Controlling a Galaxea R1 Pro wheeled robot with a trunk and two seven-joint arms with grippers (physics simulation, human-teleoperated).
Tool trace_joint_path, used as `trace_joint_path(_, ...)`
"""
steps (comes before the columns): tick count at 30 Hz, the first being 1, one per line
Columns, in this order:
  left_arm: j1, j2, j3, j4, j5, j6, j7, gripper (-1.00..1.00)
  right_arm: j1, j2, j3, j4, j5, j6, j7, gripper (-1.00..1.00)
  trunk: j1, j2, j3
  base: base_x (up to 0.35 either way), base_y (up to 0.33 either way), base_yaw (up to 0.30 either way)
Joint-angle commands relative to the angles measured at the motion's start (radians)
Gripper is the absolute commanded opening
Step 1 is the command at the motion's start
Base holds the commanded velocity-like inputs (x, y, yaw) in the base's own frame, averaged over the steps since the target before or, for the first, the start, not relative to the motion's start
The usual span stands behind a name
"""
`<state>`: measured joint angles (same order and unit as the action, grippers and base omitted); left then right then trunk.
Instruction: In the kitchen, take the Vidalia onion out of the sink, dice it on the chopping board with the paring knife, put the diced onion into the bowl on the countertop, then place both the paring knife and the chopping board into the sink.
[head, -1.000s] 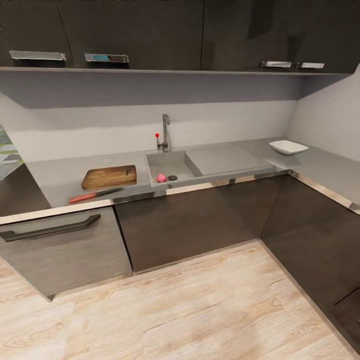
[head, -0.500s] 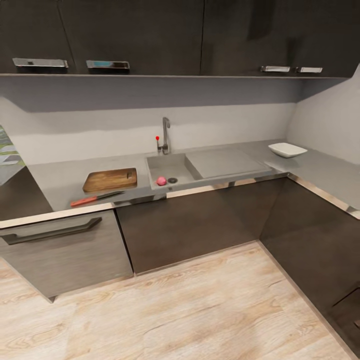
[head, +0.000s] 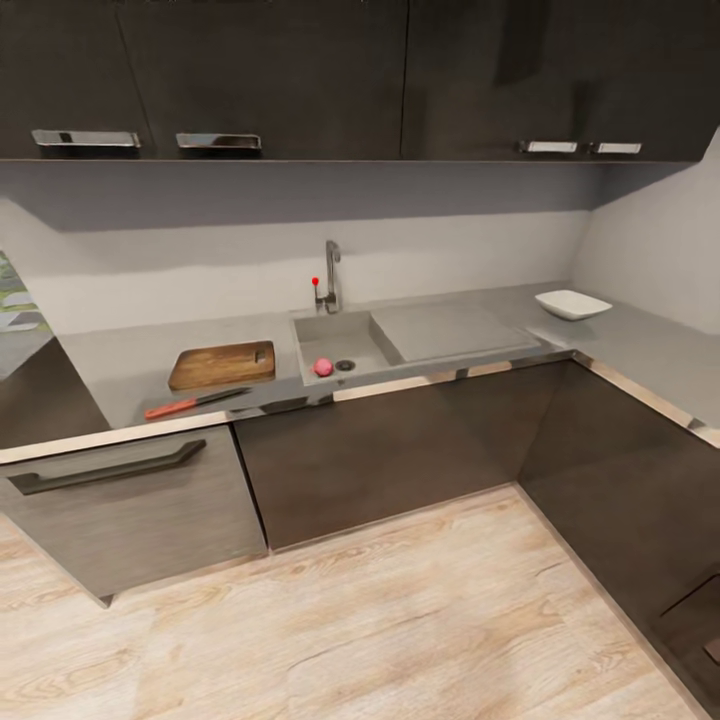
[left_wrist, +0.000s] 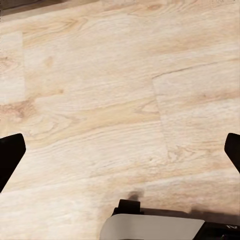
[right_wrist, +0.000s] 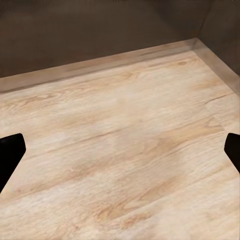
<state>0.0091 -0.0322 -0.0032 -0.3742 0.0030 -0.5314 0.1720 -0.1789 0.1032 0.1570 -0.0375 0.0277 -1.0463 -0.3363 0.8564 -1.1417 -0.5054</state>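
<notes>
In the head view, a pinkish Vidalia onion (head: 322, 367) lies in the steel sink (head: 355, 335) beside the round dark drain. Left of the sink, the brown chopping board (head: 222, 365) rests on the grey countertop (head: 120, 360). The red-handled paring knife (head: 193, 403) lies in front of the board near the counter's front edge. The white bowl (head: 572, 304) stands on the countertop at the far right. My left gripper (left_wrist: 120, 150) is open over the wooden floor, with its dark fingertips (left_wrist: 10, 157) far apart. My right gripper (right_wrist: 120, 150) is open above the floor too.
Dark cabinets (head: 380, 455) run under the counter and turn along the right wall. Upper cabinets (head: 300, 70) hang above. The tap (head: 330, 270) with a red-knobbed lever stands behind the basin. Light wood floor (head: 380, 620) lies between me and the counter.
The whole head view has shifted slightly downward, so the camera has moved. The onion, board, knife and bowl keep their places on the counter.
</notes>
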Motion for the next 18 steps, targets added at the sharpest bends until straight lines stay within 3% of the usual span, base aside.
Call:
trace_joint_path(1, 0.001, 0.000, 0.000, -0.002, 0.000, -0.001, 0.003, 1.00, -0.001, 0.000, 0.007, 0.001, 0.003, -0.001, -0.010, 1.00, -0.004, 0.007, 0.002, 0.000, 0.000, 0.000)
trace_joint_path(18, 0.001, 0.000, -0.001, -0.002, 0.000, -0.001, 0.003, 1.00, -0.001, 0.000, 0.007, 0.001, 0.003, -0.001, -0.010, 1.00, -0.069, 0.126, 0.056, 0.000, 0.000, 0.000)
